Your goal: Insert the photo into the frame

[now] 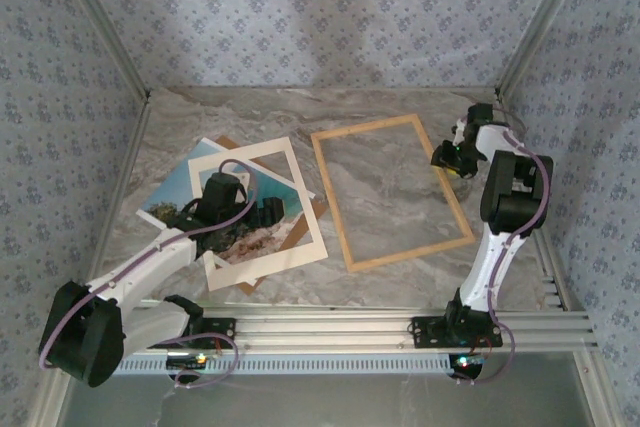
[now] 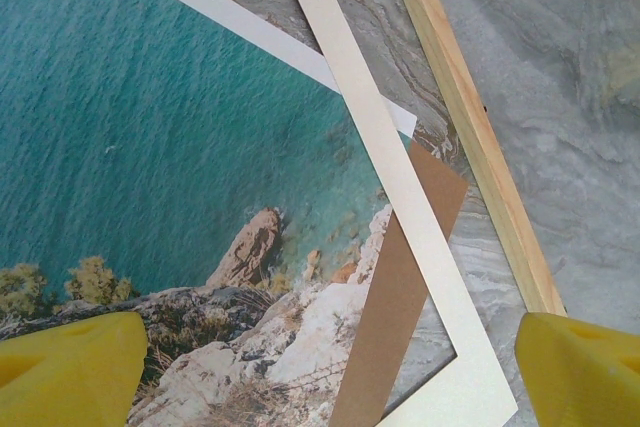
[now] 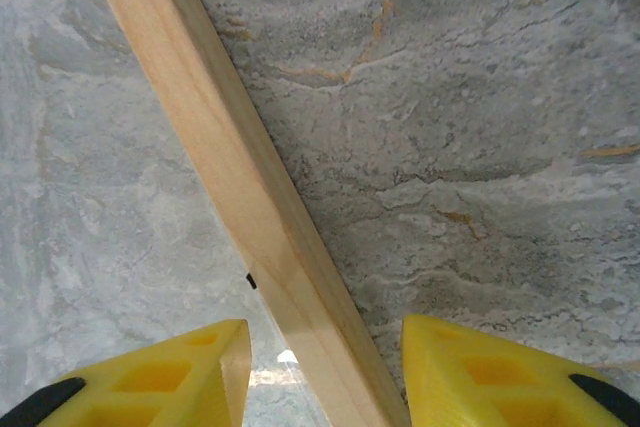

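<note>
Nearest your lens on the left wrist, two yellow fingertips [image 2: 70, 372] sit at the bottom corners, spread wide with nothing between them: the left gripper [image 2: 325, 372] is released and hangs over the pile. That view gives you what the overhead one cannot. The photo [image 2: 180, 127] lies flat with its turquoise sea and rocky cliff showing, the cream mat [image 2: 380, 137] lies skewed across it, and a corner of the brown backing board [image 2: 400, 287] pokes out underneath. The frame [image 2: 470, 127] runs just beside the mat's edge. On the right wrist, the right gripper [image 3: 330, 377] straddles one pale wooden rail of the frame [image 3: 240, 177], its fingers parted on either side and not clenched on it. From above you get the layout: the photo [image 1: 175, 192] sits under the mat [image 1: 300, 197] on the left of the marble table [image 1: 250, 112], outside the frame [image 1: 330, 197]. The left gripper [image 1: 262, 209] is over the pile, and the right gripper [image 1: 447, 157] is at the frame's right rail, near its far corner.
</note>
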You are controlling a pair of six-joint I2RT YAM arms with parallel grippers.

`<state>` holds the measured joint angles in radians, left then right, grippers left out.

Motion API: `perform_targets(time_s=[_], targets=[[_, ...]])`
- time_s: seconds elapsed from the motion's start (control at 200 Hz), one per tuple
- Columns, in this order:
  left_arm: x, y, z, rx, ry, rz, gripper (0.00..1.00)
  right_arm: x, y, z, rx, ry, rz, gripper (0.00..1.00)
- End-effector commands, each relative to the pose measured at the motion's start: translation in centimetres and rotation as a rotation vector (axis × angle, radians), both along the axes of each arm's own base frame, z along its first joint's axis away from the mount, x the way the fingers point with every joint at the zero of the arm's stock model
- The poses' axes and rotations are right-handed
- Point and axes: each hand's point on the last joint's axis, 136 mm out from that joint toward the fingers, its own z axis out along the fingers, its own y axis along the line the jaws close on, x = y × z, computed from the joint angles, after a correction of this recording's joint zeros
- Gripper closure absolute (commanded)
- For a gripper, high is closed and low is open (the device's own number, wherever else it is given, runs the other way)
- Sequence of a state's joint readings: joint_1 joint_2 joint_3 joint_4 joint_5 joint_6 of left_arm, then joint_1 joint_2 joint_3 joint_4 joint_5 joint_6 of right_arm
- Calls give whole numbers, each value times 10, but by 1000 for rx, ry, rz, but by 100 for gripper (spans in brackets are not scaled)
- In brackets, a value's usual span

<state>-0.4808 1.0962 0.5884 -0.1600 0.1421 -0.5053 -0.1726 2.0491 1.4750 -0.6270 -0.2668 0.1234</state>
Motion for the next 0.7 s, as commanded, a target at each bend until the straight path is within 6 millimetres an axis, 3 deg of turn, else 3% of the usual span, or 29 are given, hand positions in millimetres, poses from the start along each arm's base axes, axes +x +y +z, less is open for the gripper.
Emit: perform_targets(time_s=[0.0, 0.515, 0.695], targets=[[3, -5, 5, 1, -18, -20, 5, -10, 2, -18, 23, 55, 6, 56], [4, -7, 3, 4, -14, -29, 5, -15, -11, -19, 58, 52, -58, 67], [5, -7, 3, 6, -17, -28, 5, -20, -7, -16, 96, 30, -76, 68]])
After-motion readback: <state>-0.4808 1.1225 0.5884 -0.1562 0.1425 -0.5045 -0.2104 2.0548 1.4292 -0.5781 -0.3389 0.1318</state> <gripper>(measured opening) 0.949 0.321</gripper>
